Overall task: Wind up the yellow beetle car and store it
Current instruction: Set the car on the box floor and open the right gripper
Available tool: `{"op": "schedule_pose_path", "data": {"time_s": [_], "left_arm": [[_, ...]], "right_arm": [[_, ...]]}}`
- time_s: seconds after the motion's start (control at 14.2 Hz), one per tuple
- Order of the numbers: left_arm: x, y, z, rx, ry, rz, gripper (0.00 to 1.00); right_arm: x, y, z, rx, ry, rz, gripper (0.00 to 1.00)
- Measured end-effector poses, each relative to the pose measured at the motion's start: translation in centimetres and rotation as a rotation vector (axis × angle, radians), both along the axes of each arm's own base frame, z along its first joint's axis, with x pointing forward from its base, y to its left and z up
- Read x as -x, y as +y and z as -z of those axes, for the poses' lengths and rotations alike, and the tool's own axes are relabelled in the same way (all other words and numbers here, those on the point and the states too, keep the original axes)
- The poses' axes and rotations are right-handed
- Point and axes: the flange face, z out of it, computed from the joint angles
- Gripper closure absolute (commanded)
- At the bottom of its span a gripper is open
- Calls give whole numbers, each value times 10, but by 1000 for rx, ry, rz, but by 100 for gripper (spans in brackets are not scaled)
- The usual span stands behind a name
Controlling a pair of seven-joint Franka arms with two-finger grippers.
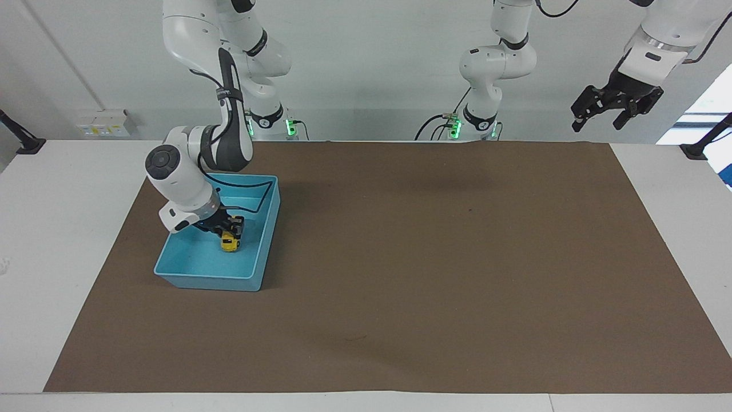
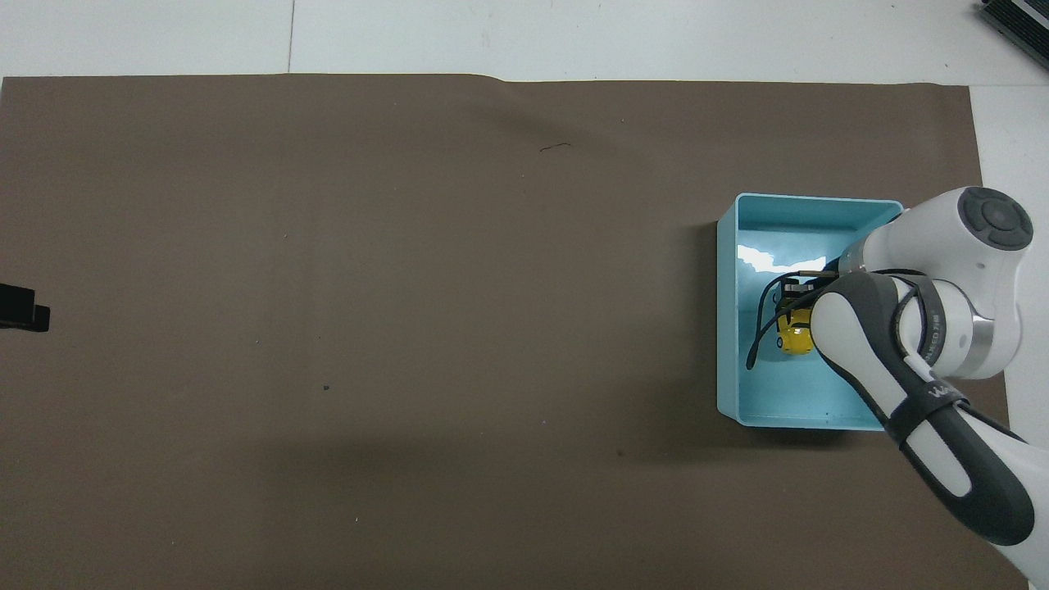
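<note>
From the facing view, we see the right gripper (image 1: 229, 229) clamped on the tiny bright-yellow beetle-shaped toy car (image 1: 230, 244), down inside the light-blue plastic bin (image 1: 260, 260) that sits on the brown mat (image 1: 434, 257) toward the right arm's end of the surface. The left gripper (image 1: 615, 109) waits raised off the mat, fingers apart. We judge the car light, rigid and smooth, so best pinched across its flanks.

From overhead, we find the car (image 2: 792, 339) mid-bin (image 2: 725, 328), partly hidden under the right arm. The left gripper (image 2: 23, 307) barely shows at the edge.
</note>
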Motion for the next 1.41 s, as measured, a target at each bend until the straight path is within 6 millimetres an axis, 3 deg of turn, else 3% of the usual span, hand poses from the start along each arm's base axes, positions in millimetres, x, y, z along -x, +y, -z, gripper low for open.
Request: {"op": "schedule_pose_path", "data": {"time_s": [0.21, 0.42, 1.06, 1.41], "left_arm": [[0, 0, 0, 0, 0, 0, 0], [0, 0, 0, 0, 0, 0, 0], [0, 0, 0, 0, 0, 0, 0], [0, 0, 0, 0, 0, 0, 0]], "right_arm": [[0, 0, 0, 0, 0, 1, 32], [0, -2, 0, 0, 0, 5, 22], [-1, -3, -4, 1, -7, 15, 17], [-8, -2, -26, 1, -21, 16, 13]]}}
